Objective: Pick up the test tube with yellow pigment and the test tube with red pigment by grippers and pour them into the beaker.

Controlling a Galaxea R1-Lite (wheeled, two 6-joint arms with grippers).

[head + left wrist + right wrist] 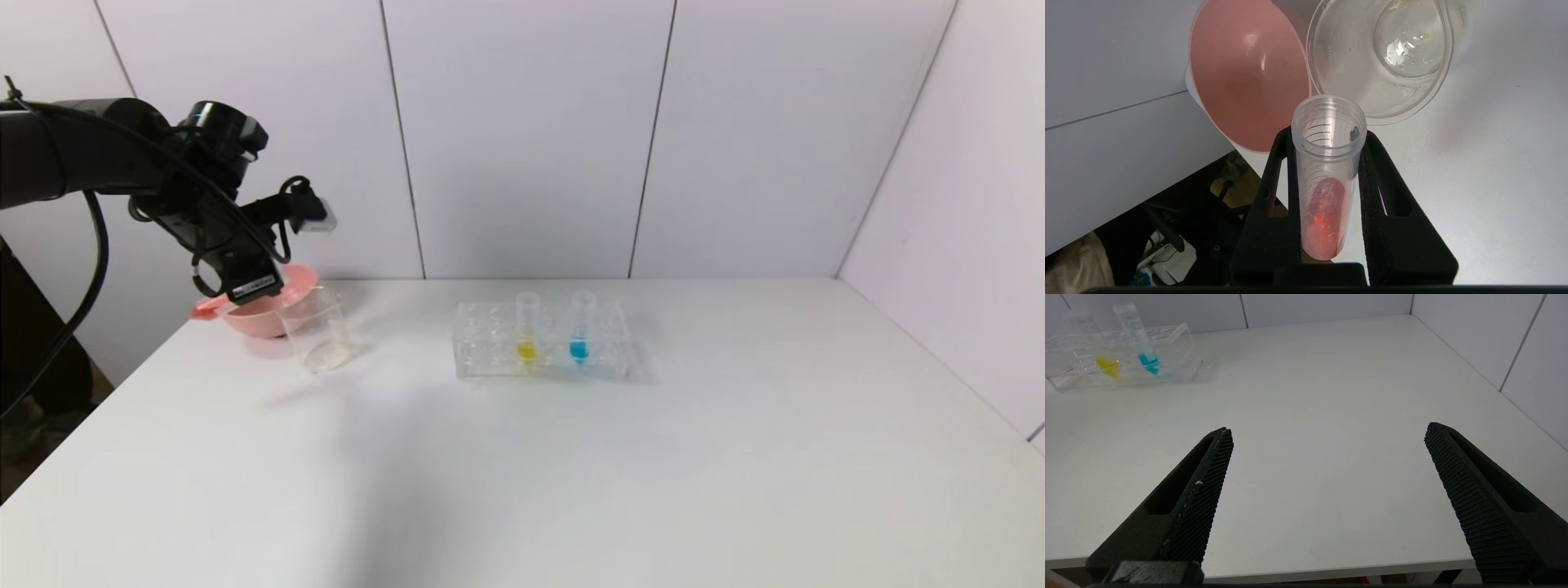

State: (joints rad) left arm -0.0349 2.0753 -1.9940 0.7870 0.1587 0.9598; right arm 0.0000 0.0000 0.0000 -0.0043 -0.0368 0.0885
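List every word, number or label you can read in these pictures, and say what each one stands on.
"300", seen mirrored: on the beaker wall.
Graduation lines on the test tube with red pigment: no figures legible.
Print on the blue-liquid tube: too blurred to read.
White label on the left end effector: too small to read.

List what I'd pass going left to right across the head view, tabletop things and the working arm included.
Left pincer shut on the test tube with red pigment → beaker → test tube with yellow pigment → blue-liquid tube, both tubes standing in the clear rack. The pink bowl overlaps the pincer, so it is left out.
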